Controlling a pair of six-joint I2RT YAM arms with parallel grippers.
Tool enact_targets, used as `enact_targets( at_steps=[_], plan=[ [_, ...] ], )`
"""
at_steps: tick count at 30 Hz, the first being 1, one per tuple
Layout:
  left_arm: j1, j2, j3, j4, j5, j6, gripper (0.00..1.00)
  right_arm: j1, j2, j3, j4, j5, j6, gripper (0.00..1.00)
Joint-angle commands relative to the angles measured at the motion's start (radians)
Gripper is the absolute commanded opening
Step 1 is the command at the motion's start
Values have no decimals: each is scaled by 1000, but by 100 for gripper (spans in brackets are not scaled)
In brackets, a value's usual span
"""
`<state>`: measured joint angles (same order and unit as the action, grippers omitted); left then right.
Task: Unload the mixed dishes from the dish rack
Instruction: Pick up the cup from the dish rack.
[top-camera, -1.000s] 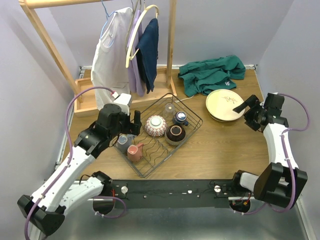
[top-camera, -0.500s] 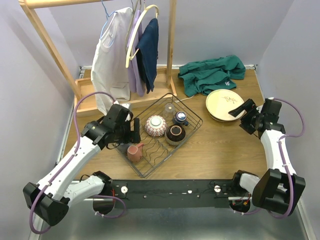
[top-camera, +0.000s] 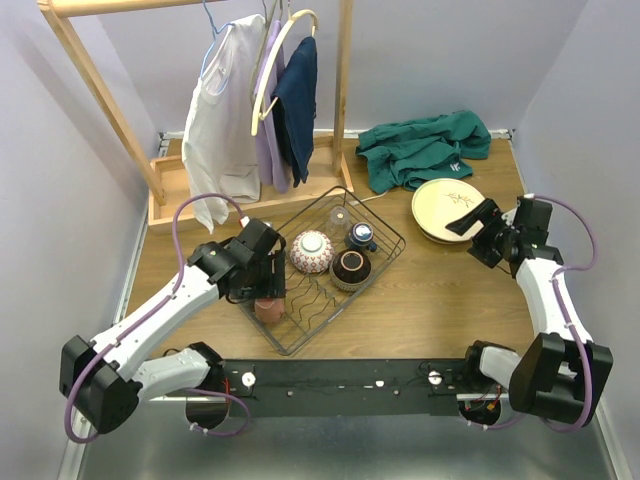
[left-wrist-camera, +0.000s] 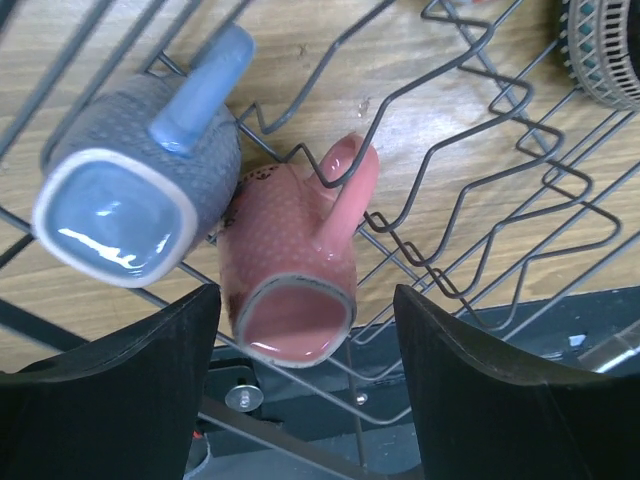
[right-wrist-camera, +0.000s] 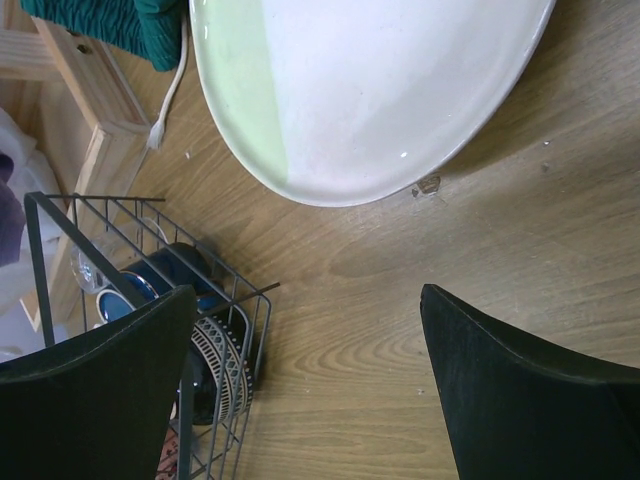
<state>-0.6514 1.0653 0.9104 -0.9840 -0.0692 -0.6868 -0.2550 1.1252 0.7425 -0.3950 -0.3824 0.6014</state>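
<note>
The black wire dish rack (top-camera: 318, 302) sits mid-table. It holds a red-and-white patterned bowl (top-camera: 311, 251), a dark bowl (top-camera: 351, 267), a dark cup (top-camera: 361, 236), a clear glass (top-camera: 339, 217) and a red cup (top-camera: 268, 309). My left gripper (top-camera: 270, 283) is open just above the red cup (left-wrist-camera: 295, 275), one jaw on each side of its rim, not touching. The blue cup (left-wrist-camera: 135, 200) lies beside it. Cream plates (top-camera: 445, 208) are stacked right of the rack. My right gripper (top-camera: 468, 222) is open and empty over the plates' near edge (right-wrist-camera: 370, 90).
A wooden clothes rack (top-camera: 100, 90) with hanging garments stands at the back left. A green cloth (top-camera: 420, 145) lies at the back right, behind the plates. The rack's corner (right-wrist-camera: 150, 300) shows in the right wrist view, with bare wood between it and the plates.
My left gripper has swung toward the table's front and down, from the rack's left edge to just above the red cup. My right gripper has shifted slightly left over the plates.
</note>
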Motion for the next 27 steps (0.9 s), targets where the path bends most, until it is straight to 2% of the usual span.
enact_targets(
  at_steps=[1, 9, 19, 22, 27],
  plan=[
    [-48, 35, -15, 21, -50, -45, 78, 17, 12, -8, 28, -18, -2, 100],
    [-103, 79, 5, -18, -119, -45, 76, 23, 36, -5, 47, -38, 5, 100],
    [-120, 130, 16, -24, -132, 53, 77, 23, 56, -9, 68, -64, 14, 100],
    [-122, 140, 16, -19, -123, 81, 74, 23, 58, -9, 70, -64, 14, 100],
    [-122, 154, 13, 10, -75, 121, 63, 23, 61, -12, 74, -65, 15, 100]
  ],
)
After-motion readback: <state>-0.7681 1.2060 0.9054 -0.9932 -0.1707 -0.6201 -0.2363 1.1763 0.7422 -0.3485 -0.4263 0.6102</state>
